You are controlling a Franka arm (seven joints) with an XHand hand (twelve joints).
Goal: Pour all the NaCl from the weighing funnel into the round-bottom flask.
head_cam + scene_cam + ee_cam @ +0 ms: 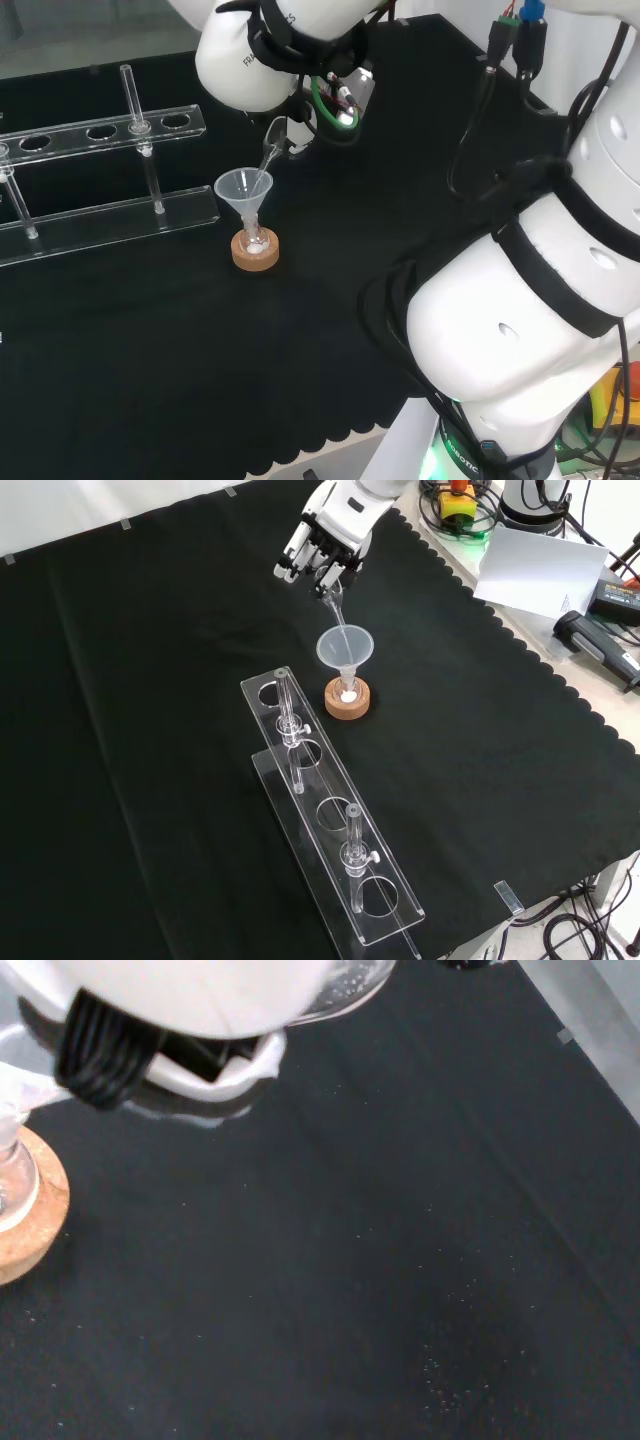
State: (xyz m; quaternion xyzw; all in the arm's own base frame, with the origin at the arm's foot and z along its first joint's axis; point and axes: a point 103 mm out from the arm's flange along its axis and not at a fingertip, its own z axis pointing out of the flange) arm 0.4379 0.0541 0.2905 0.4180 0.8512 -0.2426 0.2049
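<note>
While the white arm leans over the black-clothed desk in the head view, a slim clear glass weighing funnel slants down from under the arm's links, its lower tip just inside the rim of a wide clear plastic funnel. That plastic funnel stands in the neck of a small clear round-bottom flask, which sits on a cork ring stand. A little white powder seems to lie in the flask's bottom. Left of it stands a clear acrylic tube rack.

From the front view, the black and white hand comes in from the top with its fingers curled round the upper end of the weighing funnel. The funnel's long axis runs steeply down and slightly toward the view's right, from the hand to the plastic funnel directly below. The flask on its cork ring shows a white patch inside. So the target lies straight under the hand, and the pour depends on keeping the tip over that wide mouth; I judge the pouring to be under way, though whether any NaCl remains in the weighing funnel cannot be told.

Close up in the wrist view, a blurred white part of the hand shows, with the cork ring and the flask's glass at the edge, and pale specks on the cloth.
</note>
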